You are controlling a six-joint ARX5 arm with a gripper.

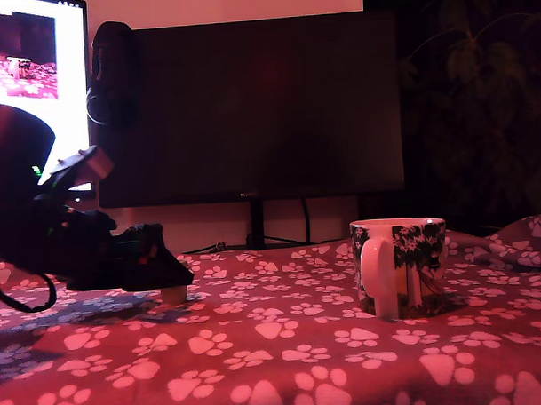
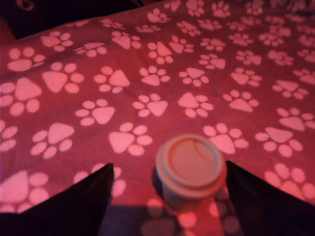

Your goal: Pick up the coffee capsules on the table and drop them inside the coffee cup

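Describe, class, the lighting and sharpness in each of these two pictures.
Exterior view: dim and red-tinted; a bright screen glares white, while the gripper is a dark silhouette and the mug is fairly clear. Wrist view: same red cast; the capsule is soft and the dark fingers blur.

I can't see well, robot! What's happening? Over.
Gripper open, low over the table. Tan capsule between the fingers, not grabbed. Cup apart, nothing between.

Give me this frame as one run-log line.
phase: reaching for capsule | gripper: open, low over table | capsule: upright between fingers, not gripped | cup: upright, exterior view's right, contents unseen
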